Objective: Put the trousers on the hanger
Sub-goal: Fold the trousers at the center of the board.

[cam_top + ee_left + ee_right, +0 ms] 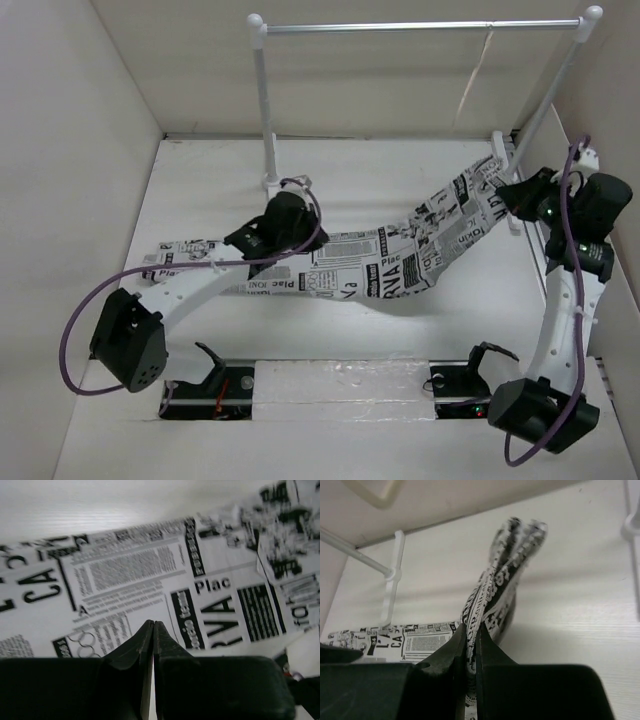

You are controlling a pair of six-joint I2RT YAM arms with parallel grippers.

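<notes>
Bench [200,185]: white, boxed in by plain beige walls [70,120].
Clothes rail [420,27]: at the back, with the hanger [477,75] dangling from the bar.
Trousers [390,260]: stretched across the bench, right end raised.
Left claw [151,625]: closed tip to tip over the trousers.
Right claw [470,630]: clamped on the raised end.

Bright, even overhead light; soft shadows, left wrist view blurred.

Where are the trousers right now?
Top view: the trousers stretch across the table, right end pinched in the right claw beside the rail's right post.
</notes>
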